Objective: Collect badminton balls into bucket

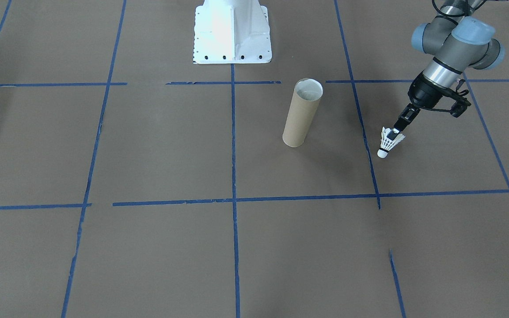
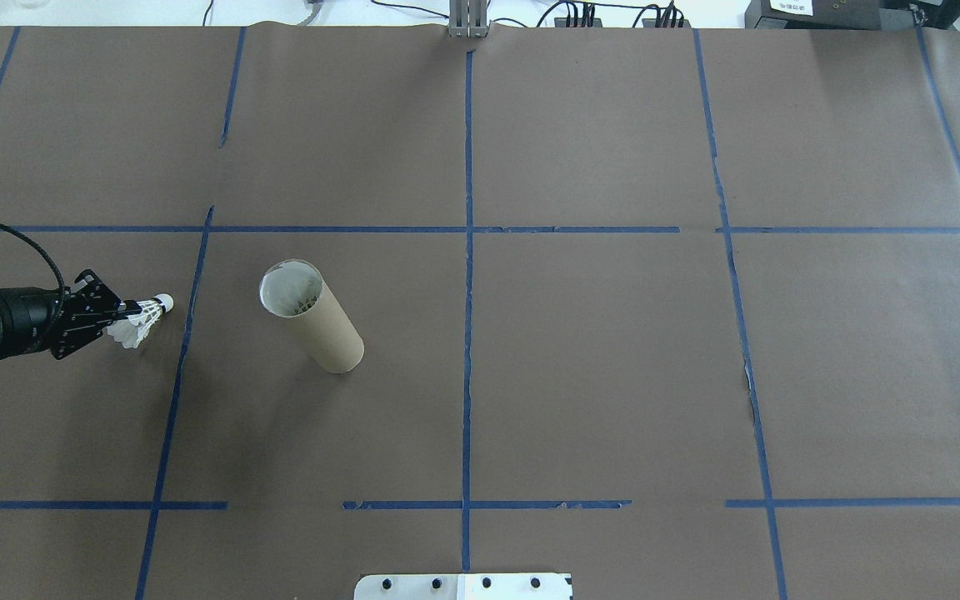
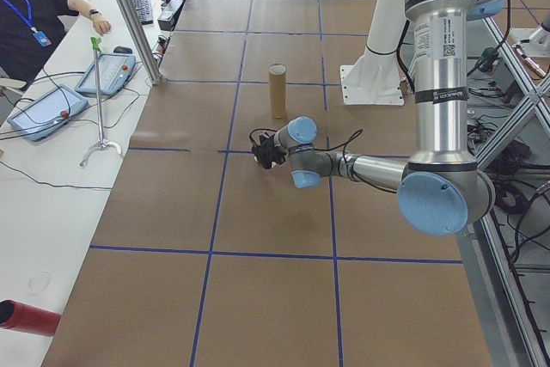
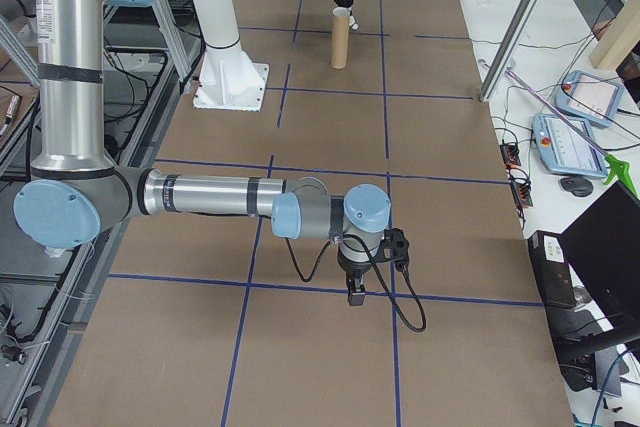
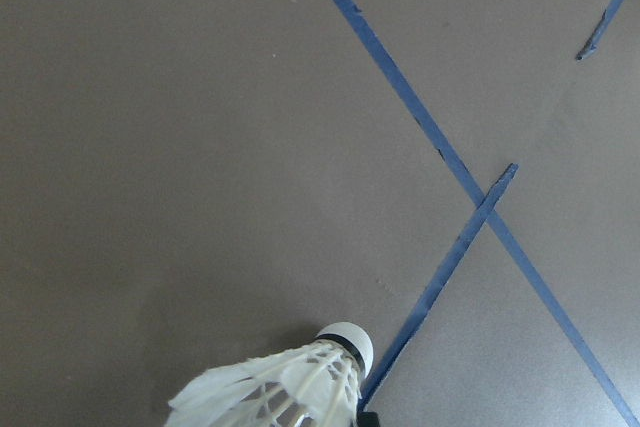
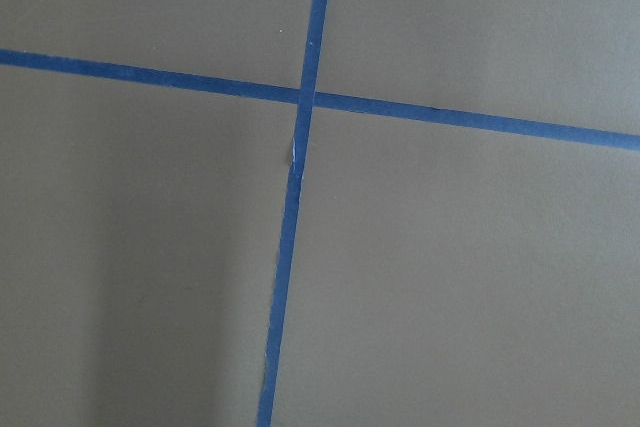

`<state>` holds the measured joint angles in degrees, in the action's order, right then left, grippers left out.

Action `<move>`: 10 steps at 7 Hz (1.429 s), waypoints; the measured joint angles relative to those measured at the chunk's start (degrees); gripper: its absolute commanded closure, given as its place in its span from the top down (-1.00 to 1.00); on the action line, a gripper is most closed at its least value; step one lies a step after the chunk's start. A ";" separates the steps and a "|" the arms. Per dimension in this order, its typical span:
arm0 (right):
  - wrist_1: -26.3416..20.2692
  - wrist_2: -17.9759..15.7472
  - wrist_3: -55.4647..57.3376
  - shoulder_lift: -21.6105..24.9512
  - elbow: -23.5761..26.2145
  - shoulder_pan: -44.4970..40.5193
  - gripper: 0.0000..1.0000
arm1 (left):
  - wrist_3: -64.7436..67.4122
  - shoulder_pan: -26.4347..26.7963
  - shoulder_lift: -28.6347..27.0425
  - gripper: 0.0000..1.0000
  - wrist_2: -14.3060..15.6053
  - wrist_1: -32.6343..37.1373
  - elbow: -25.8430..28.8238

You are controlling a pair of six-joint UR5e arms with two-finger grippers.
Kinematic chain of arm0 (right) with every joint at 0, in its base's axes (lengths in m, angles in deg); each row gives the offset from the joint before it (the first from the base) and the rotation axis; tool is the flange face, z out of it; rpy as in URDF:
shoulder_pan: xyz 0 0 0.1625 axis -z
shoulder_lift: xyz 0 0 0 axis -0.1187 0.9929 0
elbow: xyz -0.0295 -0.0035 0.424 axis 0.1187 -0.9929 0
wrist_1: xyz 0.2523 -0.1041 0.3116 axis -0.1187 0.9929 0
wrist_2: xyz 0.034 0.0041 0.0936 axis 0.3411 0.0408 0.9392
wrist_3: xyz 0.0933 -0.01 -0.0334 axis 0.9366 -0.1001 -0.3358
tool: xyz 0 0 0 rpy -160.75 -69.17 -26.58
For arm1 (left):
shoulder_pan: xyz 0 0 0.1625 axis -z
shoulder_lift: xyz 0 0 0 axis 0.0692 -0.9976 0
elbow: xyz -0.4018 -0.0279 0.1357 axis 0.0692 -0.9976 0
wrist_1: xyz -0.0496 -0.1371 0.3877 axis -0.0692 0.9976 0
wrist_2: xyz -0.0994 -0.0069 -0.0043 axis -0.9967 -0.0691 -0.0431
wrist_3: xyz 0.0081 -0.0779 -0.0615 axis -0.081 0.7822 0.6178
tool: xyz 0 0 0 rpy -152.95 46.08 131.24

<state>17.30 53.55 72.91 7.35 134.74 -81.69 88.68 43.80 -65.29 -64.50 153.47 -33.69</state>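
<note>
My left gripper (image 1: pixel 396 131) is shut on the feather skirt of a white shuttlecock (image 1: pixel 387 143), the badminton ball, whose cork tip points down and away from the wrist. The overhead view shows this gripper (image 2: pixel 132 315) and the shuttlecock (image 2: pixel 145 320) left of the bucket (image 2: pixel 313 317), about a tube length away. The bucket (image 1: pixel 302 114) is a tall brown cardboard tube standing upright with its open top up. The left wrist view shows the shuttlecock (image 5: pixel 290 387) at the bottom edge over brown paper. My right gripper (image 4: pixel 354 295) shows only in the exterior right view, low over the table, and I cannot tell its state.
The white robot base (image 1: pixel 232 31) stands behind the bucket. Blue tape lines (image 1: pixel 233 176) grid the brown paper. A seated person (image 3: pixel 30 15), tablets (image 3: pixel 43 109) and a stand (image 3: pixel 99 100) occupy the white side bench.
</note>
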 measured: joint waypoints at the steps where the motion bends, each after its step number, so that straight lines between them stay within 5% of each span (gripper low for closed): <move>1: 0.00 0.00 0.00 0.00 0.00 0.00 1.00 | -0.26 0.24 0.01 -1.00 -2.40 -0.14 -0.59; 4: 0.00 0.00 0.00 0.00 0.03 0.00 1.00 | -8.72 5.66 0.05 -1.00 -16.09 -4.24 -3.18; 6: 0.00 0.00 0.00 0.00 0.05 0.00 1.00 | -22.19 12.05 -0.13 -1.00 -23.27 -18.62 -10.23; 8: 0.00 0.00 0.00 0.00 0.04 0.00 1.00 | -33.00 15.89 -3.44 -1.00 -25.03 -36.61 -17.46; 10: 0.00 0.00 -0.01 0.00 0.02 0.00 1.00 | -40.77 19.09 -14.01 -1.00 -25.07 -59.24 -22.74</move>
<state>17.30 53.55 72.89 7.35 134.75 -81.69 47.92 62.89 -79.30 -89.58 94.23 -56.44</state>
